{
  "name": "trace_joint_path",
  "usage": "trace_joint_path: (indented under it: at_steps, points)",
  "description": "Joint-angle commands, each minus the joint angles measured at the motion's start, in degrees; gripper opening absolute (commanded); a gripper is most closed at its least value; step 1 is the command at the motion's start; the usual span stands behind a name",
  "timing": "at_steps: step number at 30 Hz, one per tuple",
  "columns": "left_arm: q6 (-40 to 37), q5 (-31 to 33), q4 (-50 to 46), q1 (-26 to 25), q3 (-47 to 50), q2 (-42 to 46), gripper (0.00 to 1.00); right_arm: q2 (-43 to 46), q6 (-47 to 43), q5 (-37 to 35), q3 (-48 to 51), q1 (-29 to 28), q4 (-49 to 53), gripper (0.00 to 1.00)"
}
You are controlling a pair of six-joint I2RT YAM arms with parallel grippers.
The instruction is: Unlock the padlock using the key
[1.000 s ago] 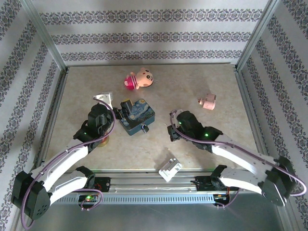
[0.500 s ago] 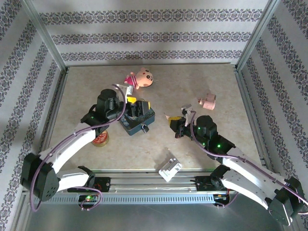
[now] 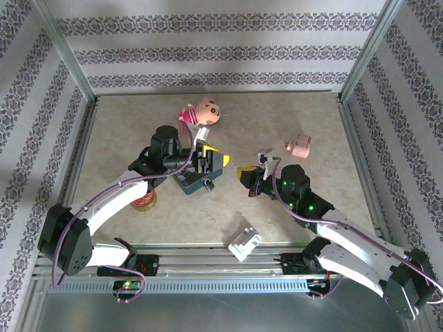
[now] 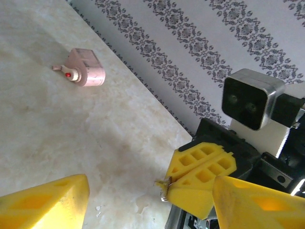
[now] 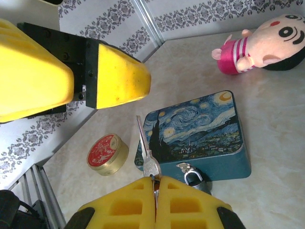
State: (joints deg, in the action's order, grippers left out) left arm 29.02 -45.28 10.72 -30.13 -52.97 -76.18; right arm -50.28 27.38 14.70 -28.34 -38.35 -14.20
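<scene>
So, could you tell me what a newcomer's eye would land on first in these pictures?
Probably the blue painted tin with its starry night scene, in the middle of the table, with the tiny padlock beside its near edge. Next comes the right claw, shut on the thin key just right of the tin. The pink plush doll lies beyond the tin, farther from the arms.

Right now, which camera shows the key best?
The right wrist view: the key stands out full length, pinched in the right gripper. The left wrist view catches a bit of it poking from that gripper; from the top external view it is too small to make out.
</scene>
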Motion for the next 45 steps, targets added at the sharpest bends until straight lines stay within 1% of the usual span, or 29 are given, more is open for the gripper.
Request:
trace_joint_path:
  at_steps: [1, 7, 15, 17, 22, 23, 27, 29, 30, 32, 34, 37, 39, 41, 43, 45]
  points:
    - [0.35, -2.22, 3.03, -0.98, -1.69, -1.57, 0.65, -0.52, 1.07, 1.81, -0.25, 0.4, -3.1, 0.0]
    - [0.74, -2.89, 3.56, -2.1, -2.83, -4.37, 0.56, -1.05, 1.36, 1.99, -0.4, 0.46, -3.91, 0.0]
    - [2.14, -4.97, 6.24, -3.53, -3.8, -6.8, 0.36, -1.74, 1.4, 2.09, -0.71, 0.47, -4.44, 0.0]
    - [2.23, -5.0, 6.5, -3.72, -3.83, -6.96, 0.29, -2.06, 1.43, 2.17, -0.76, 0.46, -4.5, 0.0]
    - [1.86, -4.91, 5.83, -3.74, -3.86, -7.1, 0.01, -2.53, 1.6, 2.04, -0.77, 0.46, -4.79, 0.0]
    - [1.76, -4.77, 5.6, -3.79, -3.85, -7.05, 0.0, -2.52, 1.56, 2.01, -0.75, 0.45, -4.79, 0.0]
    - [0.13, -3.59, 3.54, -3.79, -3.86, -6.16, 0.0, -2.4, 1.8, 1.69, -0.62, 0.47, -4.7, 0.0]
    - [-1.39, -2.51, 2.08, -3.73, -3.82, -5.18, 0.0, -2.28, 2.06, 1.48, -0.46, 0.46, -4.53, 0.17]
    - [-2.46, -1.82, 0.96, -3.79, -3.88, -4.56, 0.0, -2.14, 2.28, 1.83, -0.36, 0.59, -4.44, 0.21]
    - [-5.14, -0.61, -1.64, -3.77, -4.11, -2.99, 0.0, -1.93, 3.33, 3.99, -0.08, 1.42, -4.67, 0.34]
    - [-8.33, -0.02, -4.77, -3.71, -4.54, -1.36, 0.0, -1.82, 4.85, 9.71, 0.34, 3.39, -6.51, 0.45]
    - [-12.25, -0.25, -9.25, -3.71, -5.53, 0.6, 0.0, -1.92, 7.27, 18.2, 1.12, 6.11, -10.93, 0.57]
    - [-14.44, -1.14, -11.5, -3.71, -6.01, 1.64, 0.0, -2.17, 8.16, 21.92, 0.97, 6.85, -12.9, 0.61]
    - [-15.88, -2.74, -11.77, -3.71, -5.82, 2.86, 0.0, -2.83, 8.39, 24.63, 0.28, 7.14, -13.82, 0.61]
    - [-16.27, -5.26, -10.79, -3.71, -5.27, 4.01, 0.0, -4.24, 8.72, 27.59, -0.93, 7.23, -14.88, 0.6]
    - [-16.05, -7.39, -9.57, -3.73, -4.64, 4.82, 0.0, -5.82, 9.5, 30.87, -2.15, 7.23, -16.89, 0.57]
